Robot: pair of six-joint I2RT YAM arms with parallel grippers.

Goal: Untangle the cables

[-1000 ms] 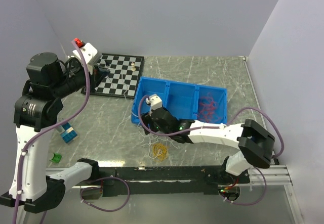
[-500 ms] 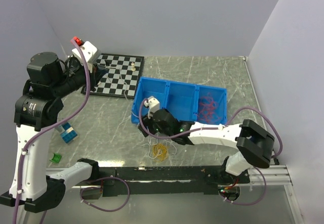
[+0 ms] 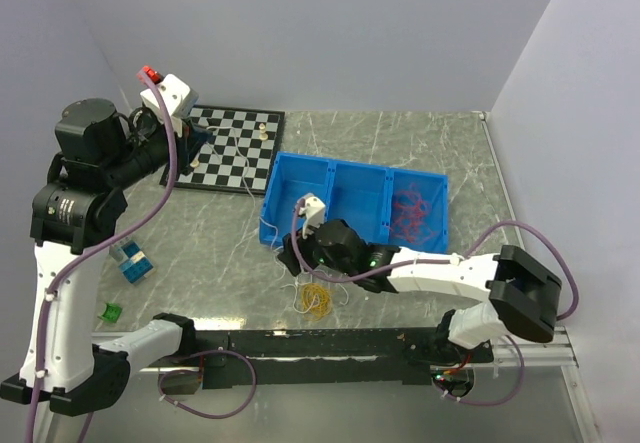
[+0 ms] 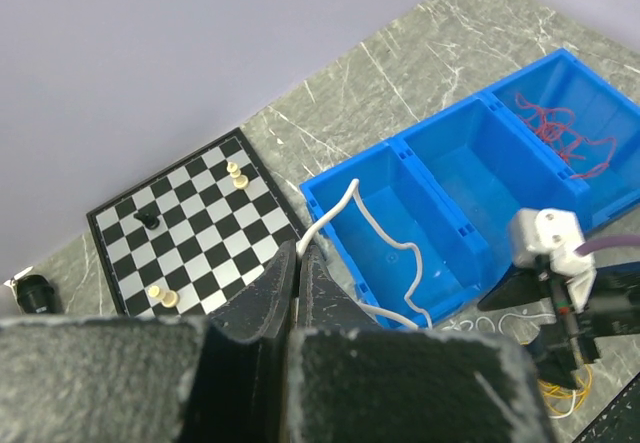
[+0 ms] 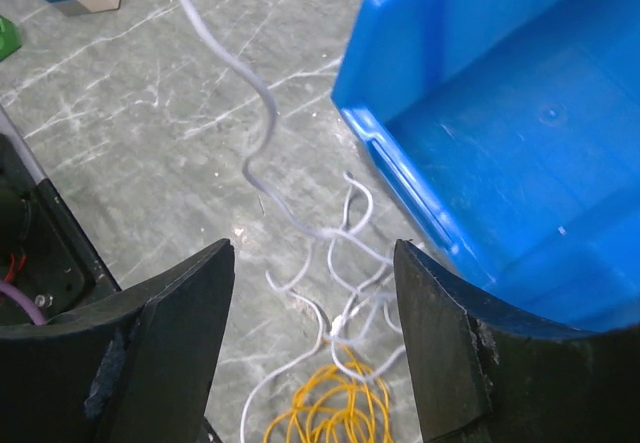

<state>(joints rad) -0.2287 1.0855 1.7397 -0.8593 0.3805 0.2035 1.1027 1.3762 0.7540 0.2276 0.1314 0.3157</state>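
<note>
My left gripper is raised over the chessboard and shut on a white cable, pinched at its fingertips. The cable hangs over the blue bin down to a tangle on the table. My right gripper is open and empty, just above that tangle of white cables, its midpoint between wide jaws. A yellow cable coil lies at the tangle's near side and also shows in the right wrist view. Red-orange cables lie in the bin's right compartment.
A chessboard with a few pieces lies at the back left. A blue brick and a small green piece lie at the left. A black rail runs along the table's front edge.
My right gripper has shifted slightly right and toward the front, closer over the tangle. My left gripper has stayed at the same height with the white cable still in it.
</note>
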